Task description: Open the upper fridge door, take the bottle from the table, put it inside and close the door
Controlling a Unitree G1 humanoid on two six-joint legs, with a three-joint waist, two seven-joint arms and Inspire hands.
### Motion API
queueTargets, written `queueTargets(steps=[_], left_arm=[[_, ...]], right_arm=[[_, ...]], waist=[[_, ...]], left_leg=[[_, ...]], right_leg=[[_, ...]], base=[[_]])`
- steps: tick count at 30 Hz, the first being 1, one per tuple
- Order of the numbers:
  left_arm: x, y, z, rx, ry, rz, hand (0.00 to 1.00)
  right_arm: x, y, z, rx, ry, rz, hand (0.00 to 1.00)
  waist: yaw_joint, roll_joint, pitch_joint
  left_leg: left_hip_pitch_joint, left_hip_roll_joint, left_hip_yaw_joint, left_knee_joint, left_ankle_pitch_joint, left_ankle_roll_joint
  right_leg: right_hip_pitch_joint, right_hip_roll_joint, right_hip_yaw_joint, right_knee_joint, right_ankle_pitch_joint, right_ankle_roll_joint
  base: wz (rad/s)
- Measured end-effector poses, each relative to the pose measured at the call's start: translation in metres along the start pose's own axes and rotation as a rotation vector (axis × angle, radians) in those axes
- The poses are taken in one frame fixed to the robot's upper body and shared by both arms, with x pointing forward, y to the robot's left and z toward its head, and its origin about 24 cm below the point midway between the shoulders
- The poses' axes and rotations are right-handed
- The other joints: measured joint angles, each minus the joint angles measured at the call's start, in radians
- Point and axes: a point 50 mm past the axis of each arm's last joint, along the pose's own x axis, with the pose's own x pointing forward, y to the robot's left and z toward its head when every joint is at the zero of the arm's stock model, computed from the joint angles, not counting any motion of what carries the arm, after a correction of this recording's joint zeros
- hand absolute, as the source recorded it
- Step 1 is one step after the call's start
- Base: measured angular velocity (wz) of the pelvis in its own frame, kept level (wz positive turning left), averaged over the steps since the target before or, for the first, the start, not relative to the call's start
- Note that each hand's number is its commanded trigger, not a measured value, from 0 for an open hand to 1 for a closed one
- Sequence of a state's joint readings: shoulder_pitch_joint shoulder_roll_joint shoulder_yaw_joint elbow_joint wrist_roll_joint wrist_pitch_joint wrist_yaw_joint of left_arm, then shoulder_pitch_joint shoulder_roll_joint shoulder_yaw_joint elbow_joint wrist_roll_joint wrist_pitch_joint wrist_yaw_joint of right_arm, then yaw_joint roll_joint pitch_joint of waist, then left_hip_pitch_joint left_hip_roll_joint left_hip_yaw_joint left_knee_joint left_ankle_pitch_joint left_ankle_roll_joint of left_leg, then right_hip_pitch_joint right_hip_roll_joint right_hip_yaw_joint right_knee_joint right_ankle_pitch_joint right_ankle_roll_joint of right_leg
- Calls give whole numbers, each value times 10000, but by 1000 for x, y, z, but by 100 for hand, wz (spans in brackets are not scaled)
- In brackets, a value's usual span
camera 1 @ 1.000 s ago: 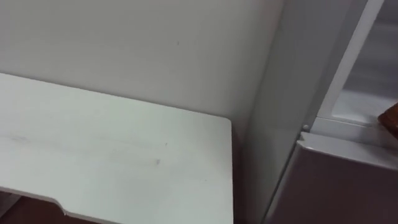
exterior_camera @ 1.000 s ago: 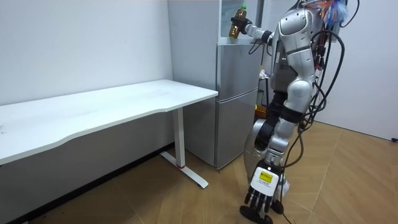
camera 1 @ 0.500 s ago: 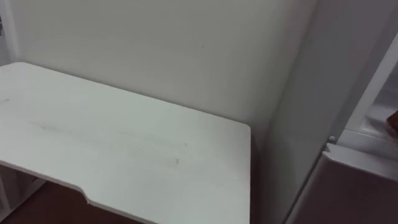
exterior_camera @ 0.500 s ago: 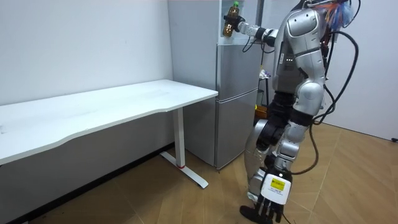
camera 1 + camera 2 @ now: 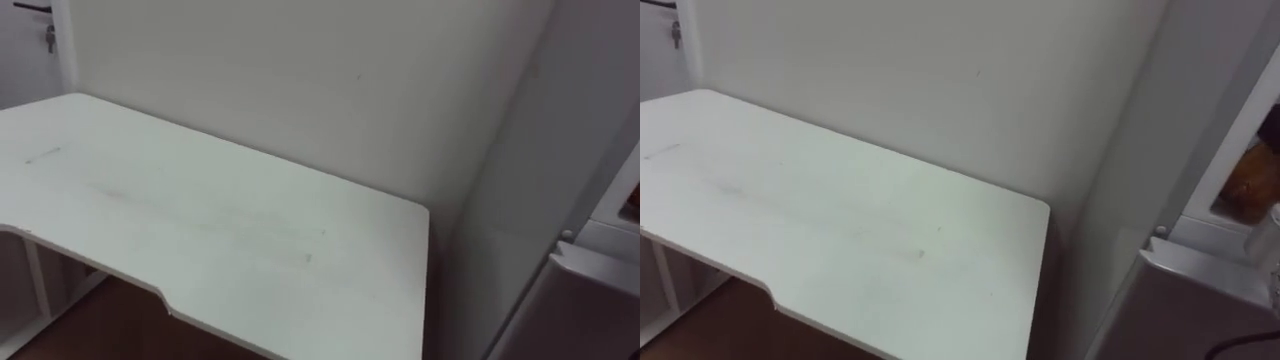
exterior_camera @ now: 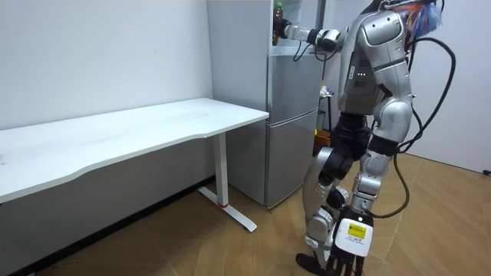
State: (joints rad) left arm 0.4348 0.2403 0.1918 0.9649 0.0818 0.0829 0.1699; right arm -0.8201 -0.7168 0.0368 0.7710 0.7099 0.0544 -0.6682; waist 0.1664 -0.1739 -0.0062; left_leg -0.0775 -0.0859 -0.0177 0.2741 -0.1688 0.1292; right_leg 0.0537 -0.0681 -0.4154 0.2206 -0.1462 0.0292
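In the room view I stand in front of the grey fridge (image 6: 291, 123). My right arm is stretched out at shoulder height to its upper compartment (image 6: 298, 23). My right hand (image 6: 288, 31) is shut on the bottle (image 6: 278, 12), which has brown contents and is upright at the compartment's opening. A brown shape (image 5: 1250, 185) in the right eye view, just inside the white frame of the opening, looks like that bottle. My left hand (image 6: 336, 259) hangs low by my legs, its fingers relaxed.
A long white desk (image 5: 200, 220) (image 6: 138, 130) stands against the wall, left of the fridge, with a narrow gap between them. The fridge's lower door (image 5: 1200, 310) is closed. The floor is wooden.
My right hand has carried the bottle toward the room view's left, up to the upper compartment. I have shifted my stance and my left hand has swung. The eye views have shifted.
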Motion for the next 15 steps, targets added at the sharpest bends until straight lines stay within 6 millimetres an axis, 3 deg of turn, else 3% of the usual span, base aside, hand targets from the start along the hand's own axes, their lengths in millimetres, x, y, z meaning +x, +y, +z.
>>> queueTargets(steps=[2, 5, 6, 7, 9, 15], left_arm=[[0, 1, 0, 17, 12, 15, 0], [1, 4, -1, 55, 50, 14, 0], [1, 5, -2, 75, 76, 29, 0], [1, 6, -3, 88, 120, 24, 0], [1, 6, -3, 90, 152, 13, 0], [1, 6, -3, 95, 126, -1, 0]], right_arm=[[0, 1, -1, -208, -57, 182, 100], [0, 1, -2, -321, -69, 326, 96], [1, 1, -2, -321, -69, 358, 75], [0, 1, -2, -340, -69, 394, 67], [1, 1, -2, -347, -57, 410, 0], [3, -3, -7, -377, 102, 253, 0]], waist=[[41, -8, -4], [57, 40, 52], [61, 41, 72], [69, 42, 86], [91, 36, 118], [279, -13, 154]], left_leg=[[21, 10, 11, -6, -2, -3], [45, 14, 11, -2, -3, -7], [44, 17, 9, -2, -11, -19], [44, 20, 8, 3, -33, -61], [51, 24, 9, 8, -28, -82], [142, 52, 9, 11, -6, -133]], right_leg=[[19, 10, 1, -4, 0, 1], [46, 15, 11, -12, 0, 0], [46, 19, 12, -16, 0, 0], [47, 23, 20, -17, 0, 0], [56, 25, 27, -19, -1, 0], [134, 75, 241, -48, -5, -7]], base=[[-4], [0], [0], [0], [0], [-1]])
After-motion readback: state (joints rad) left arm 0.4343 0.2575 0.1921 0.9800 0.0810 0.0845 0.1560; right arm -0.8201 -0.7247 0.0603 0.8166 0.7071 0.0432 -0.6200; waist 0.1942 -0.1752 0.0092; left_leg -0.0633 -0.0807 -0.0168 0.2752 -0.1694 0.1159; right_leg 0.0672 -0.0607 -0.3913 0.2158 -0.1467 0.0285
